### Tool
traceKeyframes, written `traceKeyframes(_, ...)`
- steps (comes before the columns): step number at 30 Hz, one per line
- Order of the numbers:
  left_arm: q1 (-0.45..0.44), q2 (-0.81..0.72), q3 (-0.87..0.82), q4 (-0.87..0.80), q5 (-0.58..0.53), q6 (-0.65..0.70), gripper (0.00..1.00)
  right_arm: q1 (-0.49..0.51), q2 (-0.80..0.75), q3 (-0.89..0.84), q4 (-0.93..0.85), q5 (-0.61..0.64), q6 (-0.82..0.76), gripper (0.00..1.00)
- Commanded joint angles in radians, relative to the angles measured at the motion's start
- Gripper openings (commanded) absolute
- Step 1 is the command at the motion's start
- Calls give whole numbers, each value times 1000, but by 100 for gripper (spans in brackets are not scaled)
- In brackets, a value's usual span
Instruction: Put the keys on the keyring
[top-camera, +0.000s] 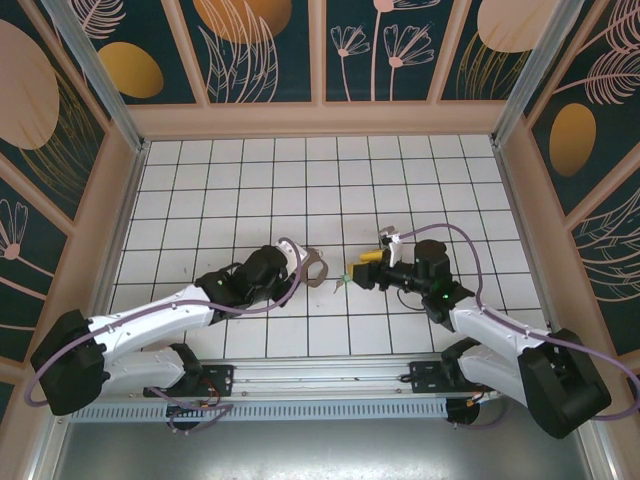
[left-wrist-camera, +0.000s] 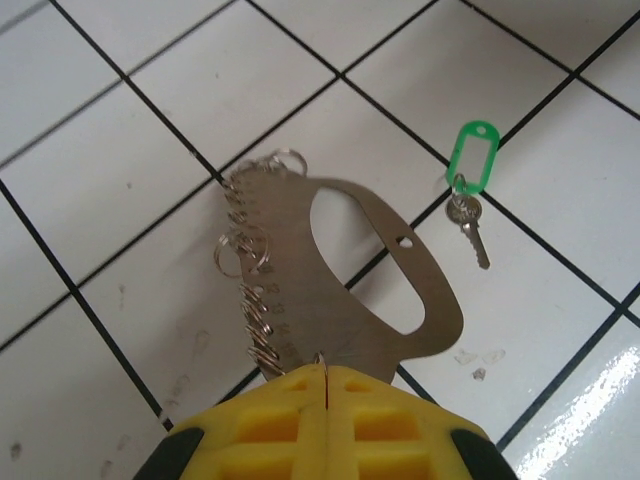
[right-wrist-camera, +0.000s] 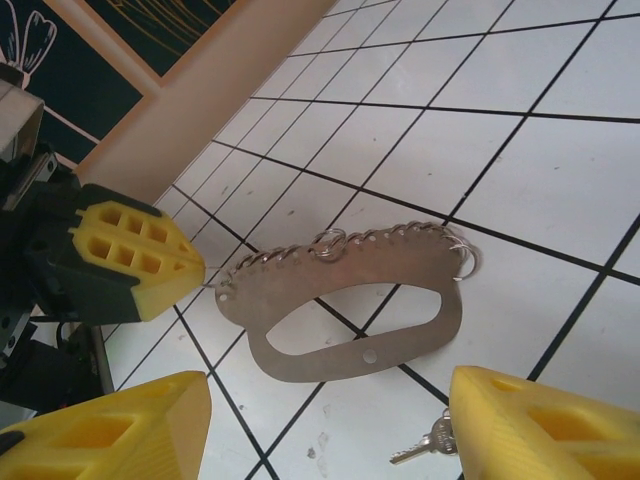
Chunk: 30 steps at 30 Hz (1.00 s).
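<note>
The keyring (left-wrist-camera: 300, 290) is a flat grey metal loop with small silvery rings along one edge, lying over the white tiles (top-camera: 318, 268) (right-wrist-camera: 380, 265). My left gripper (left-wrist-camera: 325, 372) is shut on a small ring at the loop's narrow end (top-camera: 300, 271). One of its yellow fingers (right-wrist-camera: 130, 255) shows beside that end. The keys (left-wrist-camera: 472, 160) are a single small silver key on a bright-green tag, lying loose on a tile just right of the loop (top-camera: 346, 277) (right-wrist-camera: 430, 442). My right gripper (right-wrist-camera: 330, 400) hovers open above the key and loop, nothing between its fingers (top-camera: 372, 262).
The white tiled floor (top-camera: 300, 180) is boxed in by wooden-framed walls (top-camera: 320, 118) at the back and both sides. A metal rail (top-camera: 320, 385) with the arm bases runs along the near edge. Purple cables loop over both arms.
</note>
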Motion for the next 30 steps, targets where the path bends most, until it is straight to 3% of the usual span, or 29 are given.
traceKeyframes(1,3,1,-42,-10,31,-94,0,-16,28,34,13,2,-16,64)
traceKeyframes(6,3,26,-56,0,37,-169,1,-47,72,81,-14,37,-15,65)
traceKeyframes(15,4,86,-66,37,85,-230,28,-92,143,181,-110,51,-47,64)
traceKeyframes(18,3,52,-60,31,63,-226,31,-95,161,206,-142,62,-71,65)
traceKeyframes(25,67,45,-26,92,109,-162,35,-90,467,468,-297,-23,-156,61)
traceKeyframes(30,162,31,-51,199,222,-163,37,-70,641,625,-373,-56,-194,60)
